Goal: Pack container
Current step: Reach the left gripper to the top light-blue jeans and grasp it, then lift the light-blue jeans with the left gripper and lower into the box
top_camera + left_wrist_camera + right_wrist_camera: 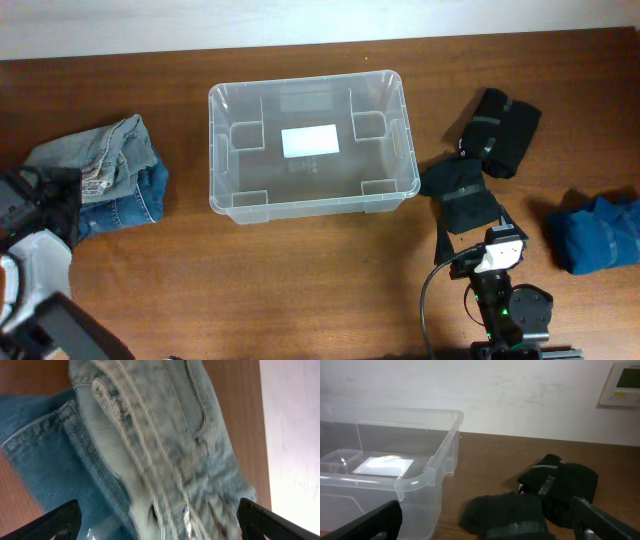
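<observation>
Left gripper (160, 527) fingers are spread wide, gripping nothing, close over the crumpled light-wash jeans (165, 445) at the left edge of the overhead frame. Right gripper (487, 525) is likewise wide open and holds nothing, low at lower right, facing the black garments (540, 500) that lie just right of the container (311, 207). Container sits upright at centre of the wooden table (300, 280), white label (310, 141) on its bottom; a blue cloth (595, 232) lies at far right.

Folded jeans (110, 175) at left, black garments (500, 130) at right, blue cloth (598, 232) beyond
</observation>
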Controlling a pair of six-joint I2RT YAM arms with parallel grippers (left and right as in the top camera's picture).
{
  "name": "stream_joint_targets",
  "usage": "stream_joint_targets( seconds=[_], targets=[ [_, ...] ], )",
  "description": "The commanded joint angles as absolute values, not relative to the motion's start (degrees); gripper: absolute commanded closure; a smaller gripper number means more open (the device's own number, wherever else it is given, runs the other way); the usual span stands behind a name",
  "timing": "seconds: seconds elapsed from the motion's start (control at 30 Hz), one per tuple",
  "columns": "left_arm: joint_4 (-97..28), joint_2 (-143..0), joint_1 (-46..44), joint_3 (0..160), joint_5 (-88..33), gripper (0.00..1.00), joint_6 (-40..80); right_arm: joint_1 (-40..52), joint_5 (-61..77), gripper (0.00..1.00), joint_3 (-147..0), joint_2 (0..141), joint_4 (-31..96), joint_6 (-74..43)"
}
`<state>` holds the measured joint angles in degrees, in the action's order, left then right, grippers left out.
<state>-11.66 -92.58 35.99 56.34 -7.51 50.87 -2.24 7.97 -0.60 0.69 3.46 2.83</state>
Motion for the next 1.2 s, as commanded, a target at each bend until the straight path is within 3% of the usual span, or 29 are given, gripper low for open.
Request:
stream_joint_targets(
  seconds=[0.0,0.13,0.27,0.3,0.33,0.4,0.43,0.77,0.97,1.17],
  targets=[
    [-7.97,-97.06,36.16,56.12,-7.90,0.02,51.66,-1.89,7.68,0.01,-0.32,0.36,3.84,2.79],
    [-5.19,-100.42,35.86,56.12,-7.88,0.07,51.66,-1.89,7.66,0.01,-0.32,0.36,3.84,2.76],
    [-1.34,-102.24,35.16,56.14,-8.21,0.50,51.66,-1.89,7.66,0.02,-0.32,0.36,3.84,2.76],
    [-0.21,-102.24,34.87,56.14,-8.91,0.69,51.64,-1.89,7.68,0.01,-0.32,0.36,3.84,2.76],
    [1.32,-102.21,34.63,56.14,-10.15,0.80,51.64,-1.89,7.68,0.01,-0.32,0.36,3.84,2.76],
    [4.97,-102.21,34.48,56.18,-14.28,0.96,51.64,-1.89,7.68,0.01,-0.32,0.36,3.84,2.76],
    [7.40,-102.21,34.50,56.18,-17.58,0.99,51.64,-1.89,7.68,0.02,-0.32,0.36,3.84,2.79],
    [14.44,-100.33,33.10,59.35,-39.75,0.99,47.99,-1.89,7.68,0.01,-0.32,0.36,3.84,2.79],
    [14.31,-92.97,29.69,62.37,-42.26,1.00,40.49,-1.89,7.68,0.01,-0.32,0.36,3.84,2.79],
    [14.39,-81.17,25.50,64.62,-42.24,0.99,24.12,-1.89,7.68,0.02,-0.32,0.36,3.84,2.76]
  ],
)
